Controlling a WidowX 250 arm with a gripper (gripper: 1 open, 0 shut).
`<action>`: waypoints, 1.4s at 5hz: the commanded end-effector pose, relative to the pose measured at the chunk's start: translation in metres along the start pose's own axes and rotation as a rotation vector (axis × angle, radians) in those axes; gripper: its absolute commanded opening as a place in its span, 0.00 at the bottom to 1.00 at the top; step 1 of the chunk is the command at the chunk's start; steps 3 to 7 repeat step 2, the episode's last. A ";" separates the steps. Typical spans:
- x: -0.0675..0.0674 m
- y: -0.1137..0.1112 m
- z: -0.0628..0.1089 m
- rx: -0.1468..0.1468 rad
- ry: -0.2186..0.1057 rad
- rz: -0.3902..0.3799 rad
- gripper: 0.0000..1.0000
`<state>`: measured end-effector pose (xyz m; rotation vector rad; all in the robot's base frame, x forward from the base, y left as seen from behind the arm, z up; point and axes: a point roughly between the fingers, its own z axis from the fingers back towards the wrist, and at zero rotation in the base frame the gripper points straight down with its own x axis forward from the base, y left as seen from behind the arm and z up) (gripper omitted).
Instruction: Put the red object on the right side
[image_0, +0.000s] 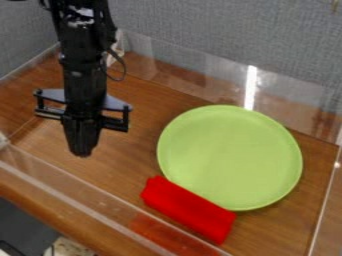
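The tool (82, 150) hangs at the left of the frame, its dark fingertips together, pointing down over the wooden surface (118, 162), with nothing visible between them. Whether the tips touch the wood, I cannot tell. Above them, 1 black arm (83, 55) runs up out of the top edge, a dark cable (122, 66) curving off its right side. A bracket (118, 104), grey and black, crosses the arm just above the tool and sticks out on both sides.

Well apart from the tool, toward the lower right of the frame, the red object (189, 209) lies flat on the surface. It is 1 long bar, set at a slant, with its upper-left end near the middle of the frame's lower half and its other end nearer the bottom edge. Its upper edge meets the lower-left rim of the lime-green plate (230, 158) in this view; I cannot tell whether the 2 touch. The plate is round and fills much of the right half of the frame.

Farther out, a clear wall (201, 80) rises along the back, with 1 bright vertical glint at the upper right. Behind it stands a grey textured panel (227, 30).
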<state>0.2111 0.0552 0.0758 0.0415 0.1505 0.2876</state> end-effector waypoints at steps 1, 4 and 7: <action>0.004 -0.012 -0.001 0.003 -0.013 -0.043 0.00; 0.008 -0.020 -0.007 0.010 -0.007 -0.081 1.00; 0.008 -0.020 -0.007 0.010 -0.007 -0.081 1.00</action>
